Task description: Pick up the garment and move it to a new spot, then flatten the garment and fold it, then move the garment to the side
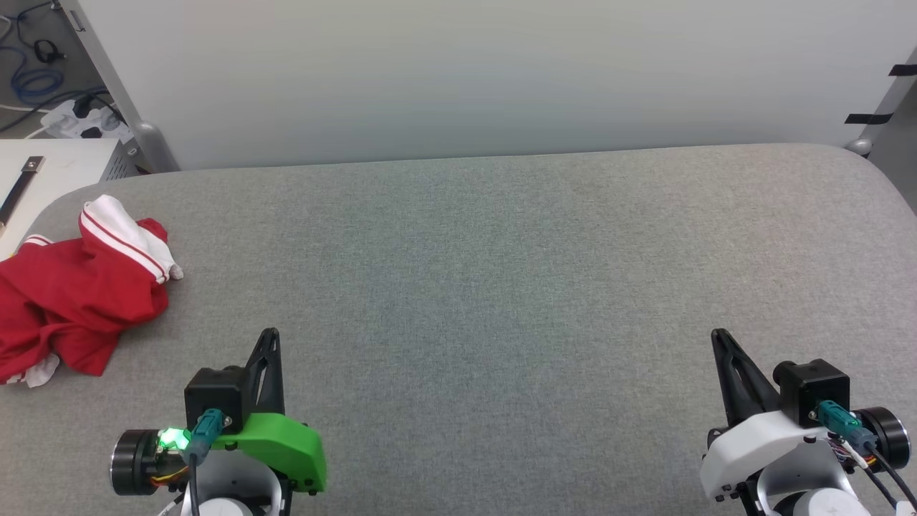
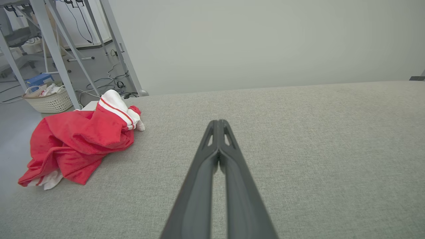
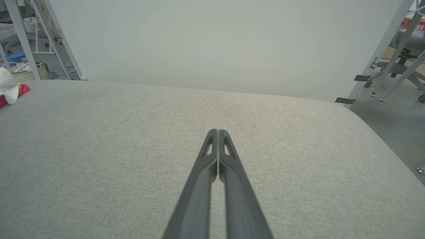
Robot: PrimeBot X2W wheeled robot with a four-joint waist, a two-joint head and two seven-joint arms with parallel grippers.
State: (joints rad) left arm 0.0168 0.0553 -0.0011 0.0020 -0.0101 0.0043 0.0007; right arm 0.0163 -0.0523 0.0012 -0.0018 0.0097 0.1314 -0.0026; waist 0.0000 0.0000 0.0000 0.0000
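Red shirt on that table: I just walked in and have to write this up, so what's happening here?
Nothing is being handled yet. The garment lies crumpled at the left end of the grey table. The robot's left gripper and right gripper are at the near side, fingers shut and empty, apart from it.

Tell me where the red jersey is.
In the head view, the red jersey lies crumpled at the grey table's left edge, left of the left gripper.
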